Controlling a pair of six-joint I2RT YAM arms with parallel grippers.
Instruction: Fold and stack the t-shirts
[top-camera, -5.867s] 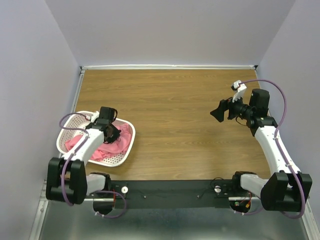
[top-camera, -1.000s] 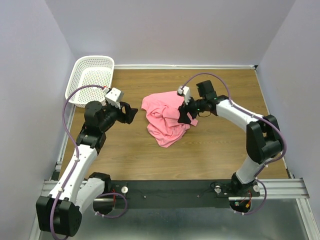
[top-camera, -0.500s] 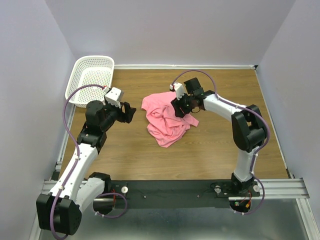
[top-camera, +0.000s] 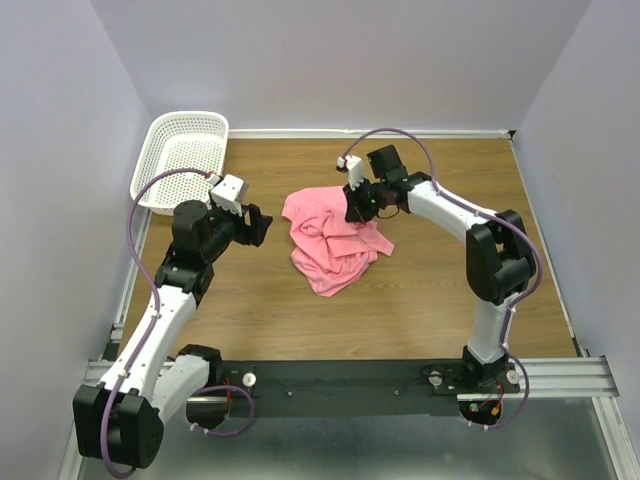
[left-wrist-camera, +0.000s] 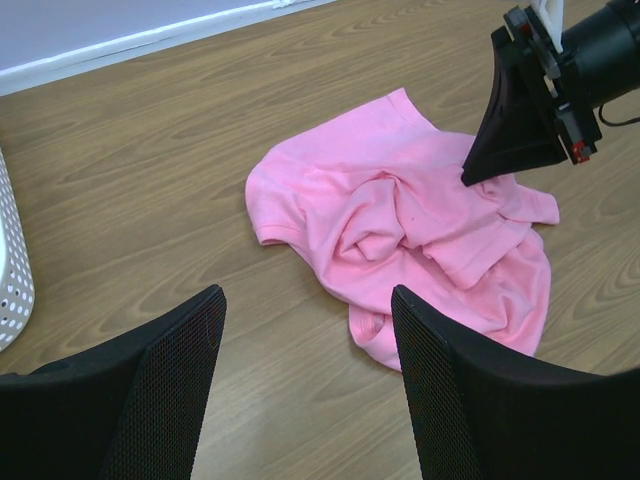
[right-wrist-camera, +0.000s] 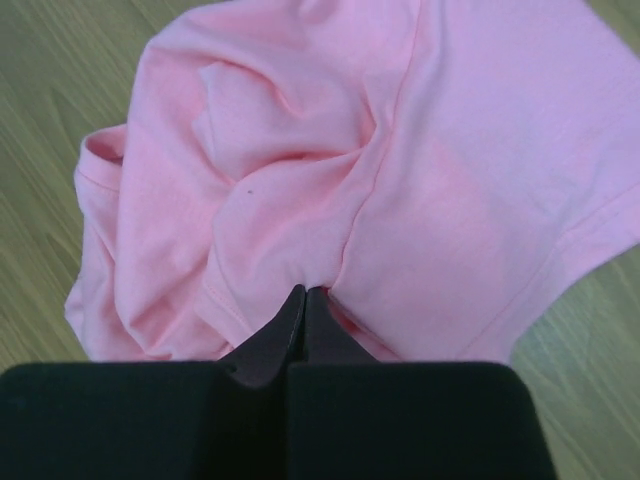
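One salmon-pink t-shirt (top-camera: 328, 248) lies crumpled on the wooden table near its middle. My right gripper (top-camera: 353, 212) reaches in from the far right and is shut on a fold of the shirt near its upper right edge. In the right wrist view its fingertips (right-wrist-camera: 305, 292) are pressed together with pink cloth (right-wrist-camera: 450, 150) pinched at the tips. My left gripper (top-camera: 262, 227) hovers open to the left of the shirt, not touching it. In the left wrist view the shirt (left-wrist-camera: 400, 220) lies beyond the open left gripper (left-wrist-camera: 305, 300), with the right gripper (left-wrist-camera: 515, 130) at the shirt's right side.
A white mesh basket (top-camera: 180, 150) stands at the far left corner, with its rim (left-wrist-camera: 10, 270) at the left edge of the left wrist view. Grey walls border the table on three sides. Bare wood surrounds the shirt.
The right gripper moved down and left along the shirt's top edge and closed on a fold of it. The left arm has risen and its gripper has opened.
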